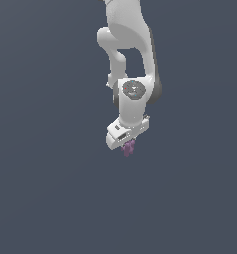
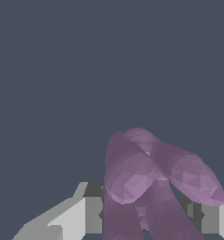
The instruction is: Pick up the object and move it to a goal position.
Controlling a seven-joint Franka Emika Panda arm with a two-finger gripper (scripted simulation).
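The object (image 1: 129,147) is a small purple-mauve lumpy thing of several rounded lobes. In the exterior view it hangs just under the white gripper (image 1: 127,144), near the middle of the picture. The fingers are hidden there by the hand and the object. In the wrist view the object (image 2: 146,178) fills the space between the two grey-white fingers (image 2: 85,213), which stand on either side of it. The gripper (image 2: 148,218) is shut on it.
The white arm (image 1: 132,54) comes down from the top of the exterior view. All around is a plain dark grey-blue ground (image 1: 45,188) with no other objects in view.
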